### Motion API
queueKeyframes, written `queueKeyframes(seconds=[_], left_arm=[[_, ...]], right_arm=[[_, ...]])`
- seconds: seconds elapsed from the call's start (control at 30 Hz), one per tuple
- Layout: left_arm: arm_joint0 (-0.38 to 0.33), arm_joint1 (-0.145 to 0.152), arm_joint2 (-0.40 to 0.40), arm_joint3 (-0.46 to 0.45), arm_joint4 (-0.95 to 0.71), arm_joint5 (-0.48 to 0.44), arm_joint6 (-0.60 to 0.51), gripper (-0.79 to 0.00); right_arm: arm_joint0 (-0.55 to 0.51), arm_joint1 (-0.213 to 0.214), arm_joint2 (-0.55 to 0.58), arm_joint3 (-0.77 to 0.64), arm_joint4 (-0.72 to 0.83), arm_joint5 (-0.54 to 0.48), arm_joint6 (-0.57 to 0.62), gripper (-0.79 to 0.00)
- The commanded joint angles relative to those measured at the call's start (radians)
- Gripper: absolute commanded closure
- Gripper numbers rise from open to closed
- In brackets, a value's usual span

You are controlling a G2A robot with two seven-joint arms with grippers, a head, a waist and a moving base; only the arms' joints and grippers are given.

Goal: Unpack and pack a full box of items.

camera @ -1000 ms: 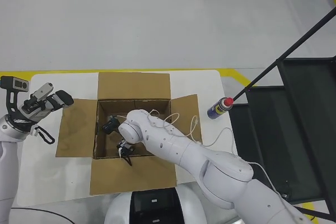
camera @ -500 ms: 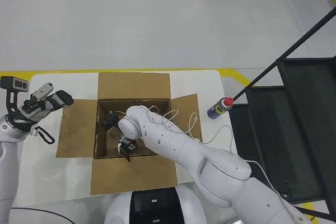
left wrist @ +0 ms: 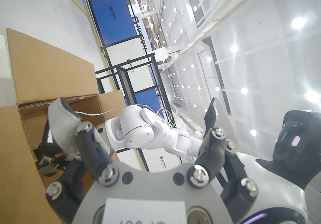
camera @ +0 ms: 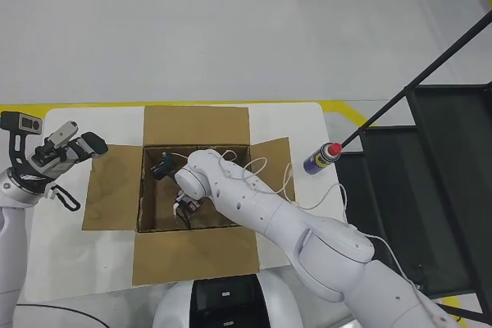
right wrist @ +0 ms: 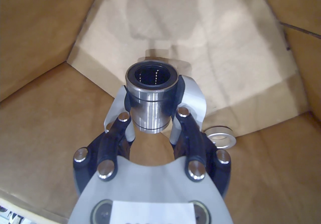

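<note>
White bench [camera: 66, 262] under shop lighting, with a black rack standing off to its right. An open cardboard box [camera: 195, 125] sits mid-bench, all four flaps folded out. The right hand [right wrist: 153, 103] is down inside the box, clamped on a steel bearing sleeve [right wrist: 150, 77]. The sleeve is held by its sides between the two fingers, bore end pointing away from the wrist, and its shadow falls on the box floor beyond it. Over the last second the right wrist has drifted a little from the near wall toward the far wall of the box, taking the hand with it. The grip has only just closed. From the gap to that shadow I judge the sleeve is off the floor but still down in the box. A small metal ring [right wrist: 220, 137] lies flat on the box floor just beside the right hand, so at least one piece is left inside. The left hand [camera: 75, 141] has not moved: fingers spread, nothing in them, held over the bench just outside the box's left flap. A spray can [camera: 320, 158] lies near the bench's right edge, well apart from the box.
</note>
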State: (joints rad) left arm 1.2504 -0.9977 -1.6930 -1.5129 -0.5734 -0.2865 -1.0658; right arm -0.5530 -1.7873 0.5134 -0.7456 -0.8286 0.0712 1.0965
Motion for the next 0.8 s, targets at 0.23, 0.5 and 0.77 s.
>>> queueKeyframes(seconds=[0.23,0.5,0.77], left_arm=[[0.000,0.000,0.000,0.000,0.000,0.000,0.000,-0.785],[0.000,0.000,0.000,0.000,0.000,0.000,0.000,-0.785],[0.000,0.000,0.000,0.000,0.000,0.000,0.000,-0.785]], right_arm=[[-0.054,0.035,0.036,-0.064,-0.067,0.036,0.028,-0.785],[-0.086,0.043,0.058,-0.082,-0.074,0.030,0.021,-0.785],[-0.098,0.044,0.070,-0.077,-0.090,0.037,0.016,-0.785]])
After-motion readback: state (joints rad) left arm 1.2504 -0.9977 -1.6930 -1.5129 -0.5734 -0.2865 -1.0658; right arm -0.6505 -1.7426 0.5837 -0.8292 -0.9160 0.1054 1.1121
